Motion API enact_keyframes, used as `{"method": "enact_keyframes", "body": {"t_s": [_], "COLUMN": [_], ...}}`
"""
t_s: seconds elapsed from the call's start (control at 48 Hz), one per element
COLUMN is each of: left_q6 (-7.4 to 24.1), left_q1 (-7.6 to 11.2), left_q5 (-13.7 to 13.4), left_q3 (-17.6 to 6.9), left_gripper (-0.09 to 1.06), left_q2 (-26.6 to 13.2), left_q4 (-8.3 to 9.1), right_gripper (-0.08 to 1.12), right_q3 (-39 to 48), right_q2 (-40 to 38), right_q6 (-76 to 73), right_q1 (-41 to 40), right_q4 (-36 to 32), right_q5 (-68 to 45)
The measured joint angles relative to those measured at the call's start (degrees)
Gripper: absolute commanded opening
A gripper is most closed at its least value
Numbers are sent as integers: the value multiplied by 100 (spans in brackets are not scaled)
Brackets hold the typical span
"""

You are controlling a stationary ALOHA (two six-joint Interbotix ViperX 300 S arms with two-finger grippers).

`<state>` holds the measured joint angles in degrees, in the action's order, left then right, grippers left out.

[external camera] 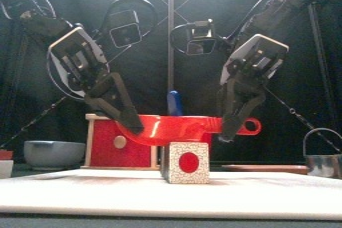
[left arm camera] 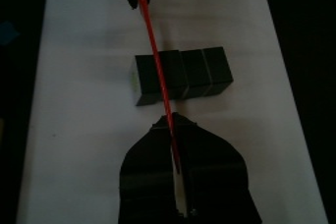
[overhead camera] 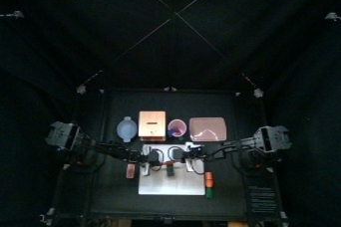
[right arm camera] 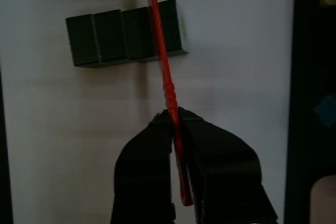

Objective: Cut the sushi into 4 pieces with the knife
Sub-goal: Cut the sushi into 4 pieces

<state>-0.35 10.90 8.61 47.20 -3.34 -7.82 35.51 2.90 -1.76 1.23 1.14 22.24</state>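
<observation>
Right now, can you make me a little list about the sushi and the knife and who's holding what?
Sushi roll: dark green blocks in one row, all joined, lying on the white cutting board
Red knife: held level across the roll, over a seam near one end
Left gripper: shut on one end of the knife
Right gripper: shut on the other end
Cuts done: none visible
Knife touching roll: cannot tell
Behind the board: wooden box, blue-grey bowl

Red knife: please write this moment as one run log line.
left pincer: shut on red knife | right pincer: shut on red knife | red knife: across sushi roll near one end
</observation>
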Motion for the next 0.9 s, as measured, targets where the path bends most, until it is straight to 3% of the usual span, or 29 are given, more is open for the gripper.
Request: {"method": "enact_keyframes", "body": {"t_s": [0.104, 0.312, 0.458, 0.542, 0.771, 0.896], "left_q6": [0, 0, 0, 0, 9, 26], "left_q1": [-9, -9, -9, -88, -633, -712], "left_q5": [26, 70, 79, 79, 70, 62], "left_q3": [0, -114, -132, -132, -53, -44], "left_gripper": [22, 22, 22, 22, 22, 22], "left_q2": [-79, -650, -694, -659, -501, -448], "left_q4": [0, 0, 26, 158, 694, 879], "right_gripper": [15, 15, 15, 16, 15, 15], "right_q3": [18, 62, 88, 88, 79, 88], "right_q2": [62, 378, 360, 343, 325, 290], "right_q6": [0, 0, 0, 0, 0, 9], "right_q1": [0, 9, 0, -44, -439, -457], "right_q4": [53, 97, 97, 53, -132, -167], "right_q5": [-26, -123, -123, -114, -105, -97]}}
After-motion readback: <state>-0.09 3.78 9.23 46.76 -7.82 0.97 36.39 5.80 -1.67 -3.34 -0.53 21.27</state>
